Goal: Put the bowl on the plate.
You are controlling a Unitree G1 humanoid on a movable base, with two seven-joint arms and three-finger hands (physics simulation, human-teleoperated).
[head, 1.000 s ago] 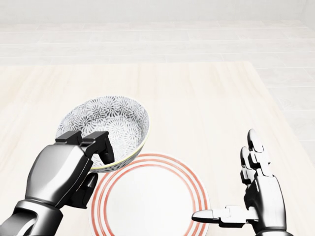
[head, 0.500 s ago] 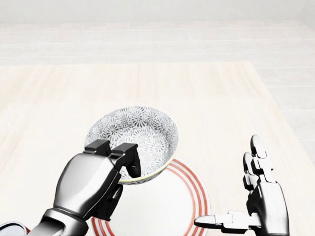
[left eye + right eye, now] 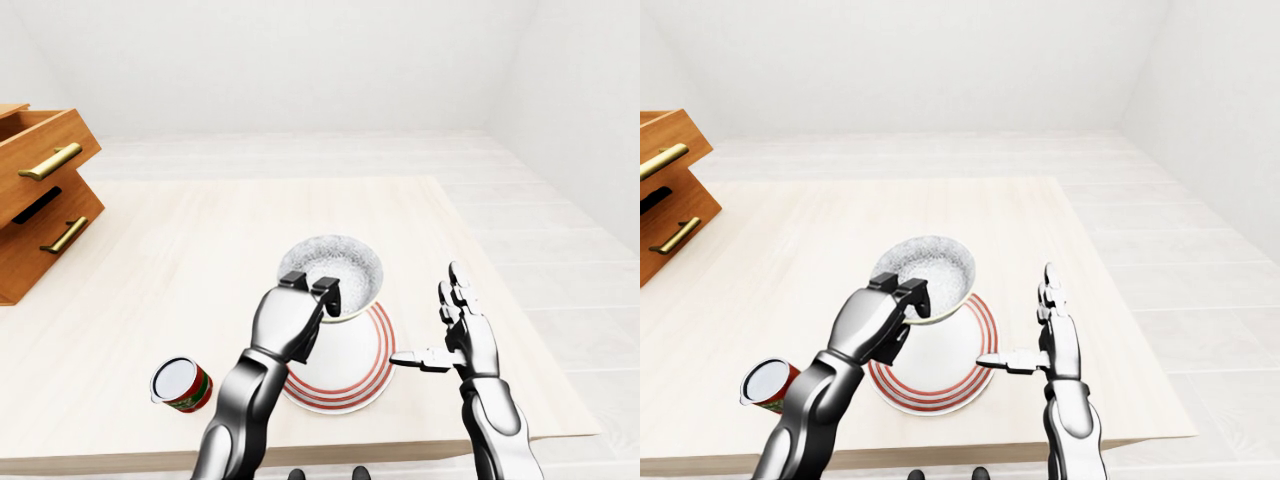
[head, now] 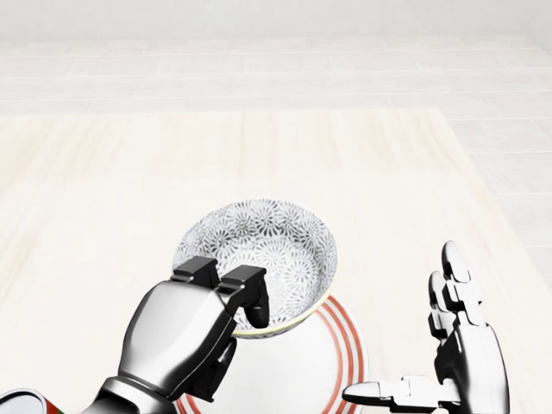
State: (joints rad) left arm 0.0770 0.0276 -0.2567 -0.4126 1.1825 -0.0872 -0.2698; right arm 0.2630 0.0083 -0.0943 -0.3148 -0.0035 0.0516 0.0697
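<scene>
A grey flower-patterned bowl (image 4: 267,254) hangs tilted above the upper part of a white plate with red rings (image 4: 341,362). My left hand (image 4: 228,297) is shut on the bowl's near rim, fingers hooked inside it. Most of the plate in the head view is hidden by the bowl and my left hand; the left-eye view shows the plate (image 3: 365,365) more fully under the bowl (image 3: 335,270). My right hand (image 4: 431,366) stands open just right of the plate, thumb pointing toward it, touching nothing.
A red can (image 3: 180,383) stands on the light wooden table (image 3: 180,250) left of my left arm. A wooden drawer unit (image 3: 40,200) with brass handles sits at the table's left edge. The table's near edge runs just below the plate.
My left hand has carried the bowl rightward and slightly down, from left of the plate to above it. The right hand has barely moved.
</scene>
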